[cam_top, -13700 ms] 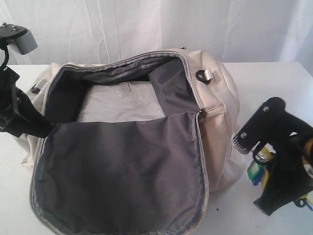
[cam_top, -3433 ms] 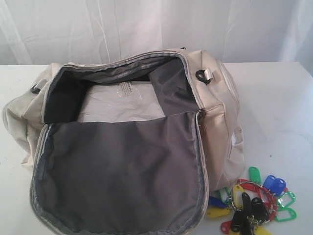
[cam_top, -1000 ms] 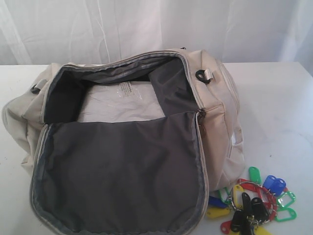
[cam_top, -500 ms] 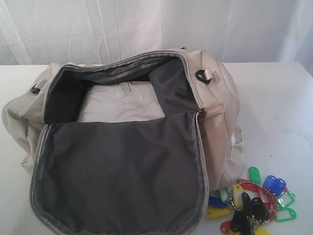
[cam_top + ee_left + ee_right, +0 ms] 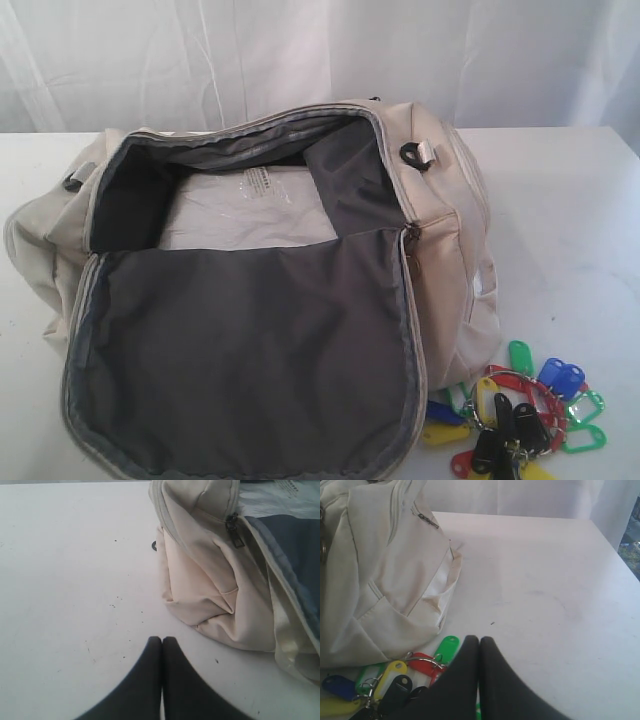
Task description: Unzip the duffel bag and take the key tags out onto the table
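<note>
Both arms have left the exterior view since the oldest frame, when the right one held the key tags [image 5: 515, 410] up; the bunch now lies on the table [image 5: 560, 200], just off the bag's near right corner. Nothing has shifted in the last few seconds.

Surface: plain white tabletop with a few dark specks, and a white curtain [image 5: 300, 50] behind it.

Count: one duffel bag [image 5: 450, 250], one bunch of tags on one silver ring, in green, blue, yellow, red and black. The tags overlap, so the exact number is unclear. Two grippers.

The exterior view shows the bag's main compartment unzipped, with the grey-lined flap folded toward the camera and a clear plastic packet [image 5: 250, 205] inside.

Only the wrist views show the grippers. The left gripper [image 5: 161, 640] has its fingertips pressed together, holds nothing, and sits over bare table near one end of the bag and a dark zip pull [image 5: 234, 530]. The right gripper [image 5: 479, 639] is closed the same way and empty, just beside the tags at the bag's other end.
</note>
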